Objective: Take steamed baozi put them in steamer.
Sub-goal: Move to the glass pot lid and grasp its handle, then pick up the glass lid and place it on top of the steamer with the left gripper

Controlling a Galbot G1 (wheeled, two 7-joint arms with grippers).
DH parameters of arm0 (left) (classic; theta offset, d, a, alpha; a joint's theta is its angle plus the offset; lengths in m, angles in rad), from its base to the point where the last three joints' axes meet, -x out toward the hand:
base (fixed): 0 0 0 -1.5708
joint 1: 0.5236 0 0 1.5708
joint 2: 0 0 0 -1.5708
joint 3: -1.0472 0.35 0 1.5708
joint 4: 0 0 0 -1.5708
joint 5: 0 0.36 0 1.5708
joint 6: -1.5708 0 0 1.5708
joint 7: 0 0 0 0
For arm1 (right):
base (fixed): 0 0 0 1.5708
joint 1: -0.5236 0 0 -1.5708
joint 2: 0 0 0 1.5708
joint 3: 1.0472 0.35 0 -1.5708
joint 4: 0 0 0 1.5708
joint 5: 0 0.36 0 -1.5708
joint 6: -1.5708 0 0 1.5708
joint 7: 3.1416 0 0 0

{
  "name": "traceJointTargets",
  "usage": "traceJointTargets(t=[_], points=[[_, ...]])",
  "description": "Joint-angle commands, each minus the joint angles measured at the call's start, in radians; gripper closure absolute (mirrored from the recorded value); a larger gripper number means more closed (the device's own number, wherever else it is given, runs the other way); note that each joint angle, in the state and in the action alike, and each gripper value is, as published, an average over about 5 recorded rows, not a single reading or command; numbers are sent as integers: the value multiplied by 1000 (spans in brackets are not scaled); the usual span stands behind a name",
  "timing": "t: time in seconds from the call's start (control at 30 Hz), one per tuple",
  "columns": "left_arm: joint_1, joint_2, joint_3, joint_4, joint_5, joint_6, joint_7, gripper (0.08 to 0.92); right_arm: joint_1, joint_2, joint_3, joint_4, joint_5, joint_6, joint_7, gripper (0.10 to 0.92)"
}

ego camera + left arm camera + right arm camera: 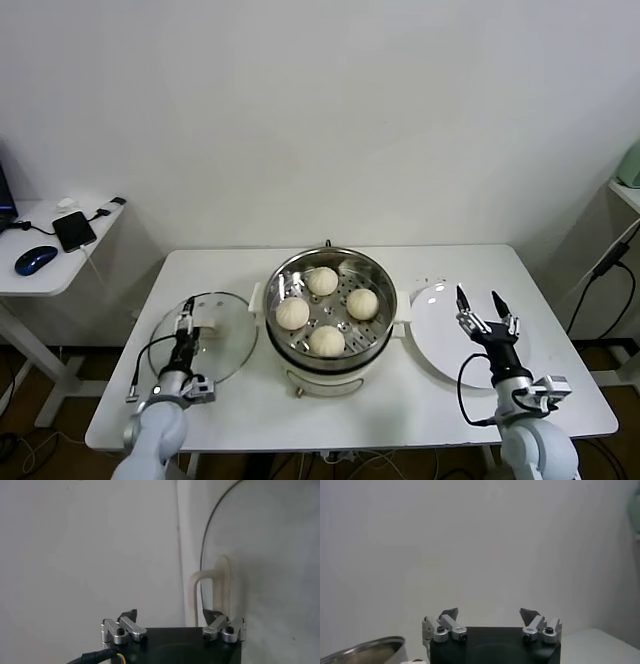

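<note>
Steamer (330,345): stands mid-counter, nearer the front edge; shiny steel wall, cream base, a handle on each side. Its rim also shows in the right wrist view (362,650).
Inside steamer: four baozi (327,340) on the perforated tray, one toward the back, one on each side, one toward the front; they sit close together without touching.
Plate (440,340): white, lies flat just beside the steamer toward the counter's right edge; nothing on it.
Lid (225,345): glass, lies flat toward the counter's left edge, just beside the steamer.
Left gripper (186,325): over the lid, fingers apart, holding nothing; the lid handle (215,587) sits just ahead of it in the left wrist view.
Right gripper (481,308): over the plate's right part, pointing forward, fingers spread wide, holding nothing.
Counter (480,410): white.
Writing: none that I can read on steamer, plate or lid.
</note>
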Motion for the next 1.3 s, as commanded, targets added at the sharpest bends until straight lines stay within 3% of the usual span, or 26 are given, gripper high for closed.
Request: traceJointTargets(t=[0.03,0.4,0.73,0.87,1.13,1.3], points=[[-66,2,23,58,-22,25,-3,177,-2,2,1,-9,-7,2,0,203],[-64,20,14,77,-24,39,2,209,-8,1,1,-16,-11,4,-2,202],[-66,15,4,106,-38,46,12,493,-13,2,1,-11,-17,3,-3,203],[-56,9,3,81,-82,105,39,606,-18,4,1,-9,-20,5,-3,203],[-17,1,-1,-55,-154,201,73,821,-26,7,5,-4,-26,10,-3,203],[30,9,38,-207,-119,376,24,841,-26,7,7,1,-25,10,-3,203]])
